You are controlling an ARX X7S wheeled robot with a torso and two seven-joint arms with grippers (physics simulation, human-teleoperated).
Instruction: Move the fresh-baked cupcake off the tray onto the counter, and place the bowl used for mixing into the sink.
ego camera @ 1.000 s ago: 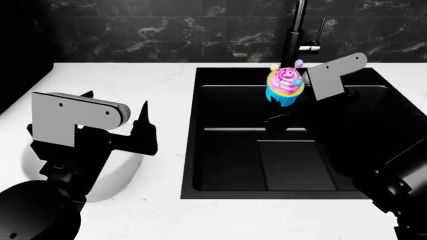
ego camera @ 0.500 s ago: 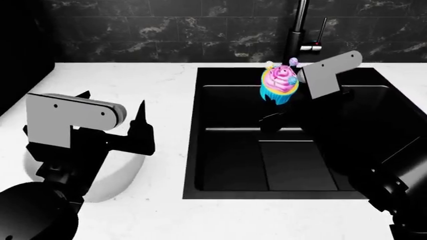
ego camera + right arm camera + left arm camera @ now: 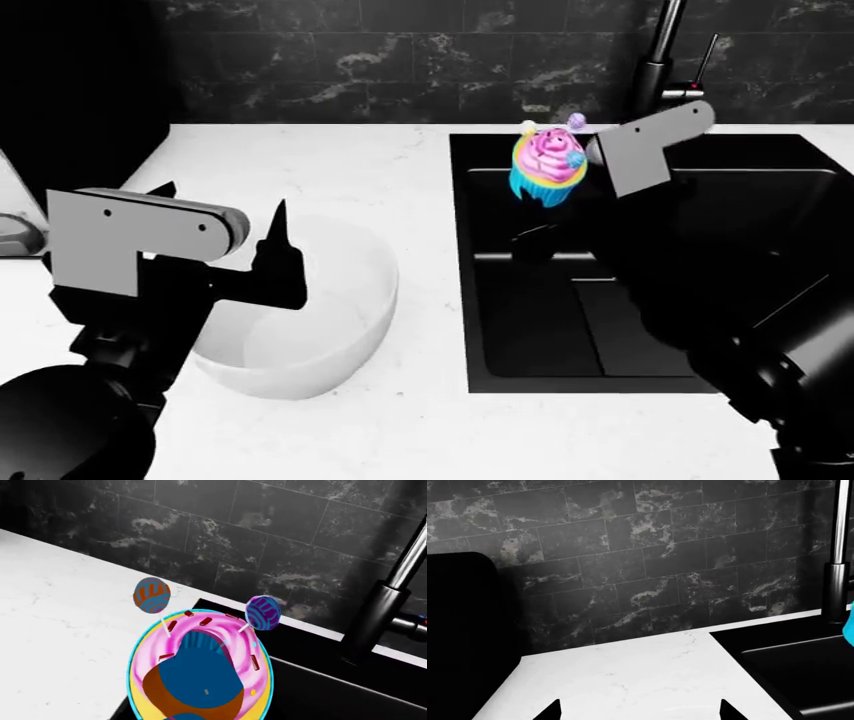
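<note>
The cupcake (image 3: 549,168), pink frosting over a blue wrapper with ball toppers, hangs in the air over the back left corner of the black sink (image 3: 667,330). My right gripper (image 3: 561,195) is shut on it. In the right wrist view the cupcake (image 3: 203,665) fills the lower middle and hides the fingers. The white bowl (image 3: 334,330) stands on the white counter (image 3: 334,160) left of the sink. My left gripper (image 3: 224,200) hovers open above the bowl's left half, nothing between its fingertips (image 3: 554,711). The tray is out of view.
A tall black faucet (image 3: 657,60) rises behind the sink, close to the right of the cupcake. A dark marbled tile wall (image 3: 647,565) backs the counter. A pale grey object (image 3: 14,232) shows at the far left edge.
The head view has swung left, so the sink sits further right and the bowl shows in full. The cupcake, still held, has drifted slightly left toward the sink's left rim.
</note>
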